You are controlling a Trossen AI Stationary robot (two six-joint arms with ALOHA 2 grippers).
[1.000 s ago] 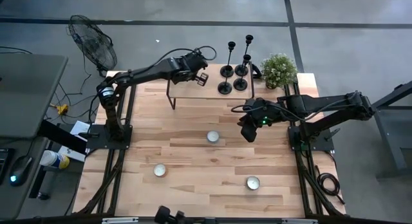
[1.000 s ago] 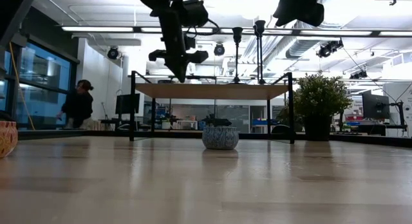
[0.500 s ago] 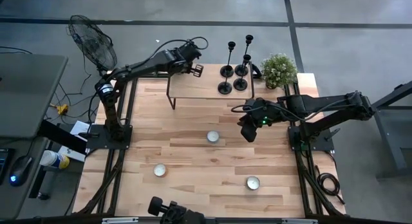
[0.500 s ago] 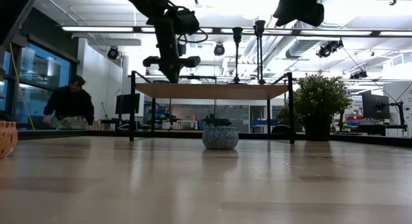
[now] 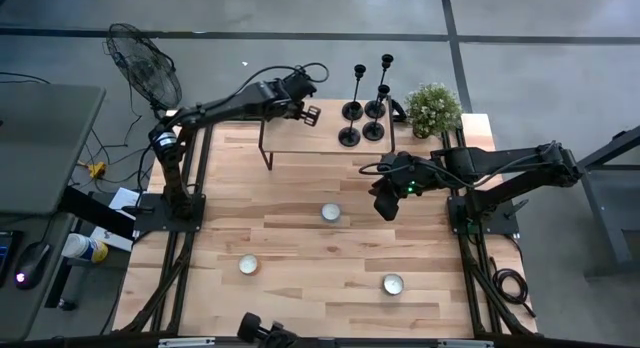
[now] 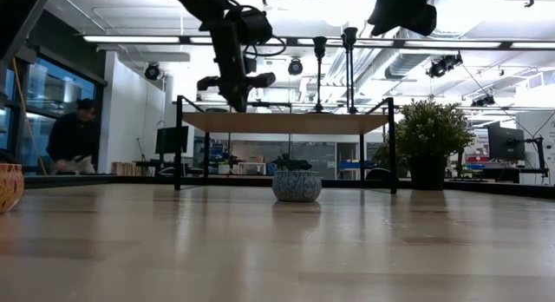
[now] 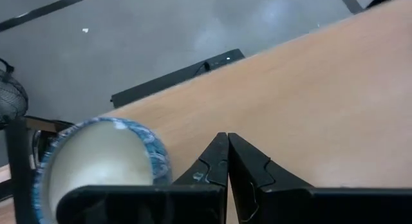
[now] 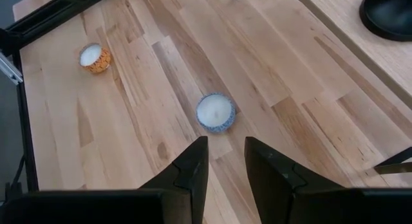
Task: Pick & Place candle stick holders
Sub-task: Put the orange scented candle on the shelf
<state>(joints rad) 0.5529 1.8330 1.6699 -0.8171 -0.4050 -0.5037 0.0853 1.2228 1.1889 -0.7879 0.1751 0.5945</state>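
**A:** What takes up most of the scene?

**B:** A pale wooden table (image 5: 300,238), seen from above. At its far edge stands a small raised wooden shelf (image 5: 320,138) on dark legs, with a potted green plant (image 5: 433,108) by the shelf's right end.

**A:** Where are the candle stick holders?

**B:** All four candle stick holders (image 5: 363,108) stand upright, clustered on the right end of the shelf, near the plant.

**A:** And the arms?

**B:** The left gripper (image 5: 309,114) hovers over the shelf's left end, jaws fully closed on nothing. The right gripper (image 5: 384,207) hangs above the table, right of centre, jaws slightly parted and empty.

**A:** Anything smaller?

**B:** Three tealight candles (image 5: 331,213) lie spread across the bare tabletop.
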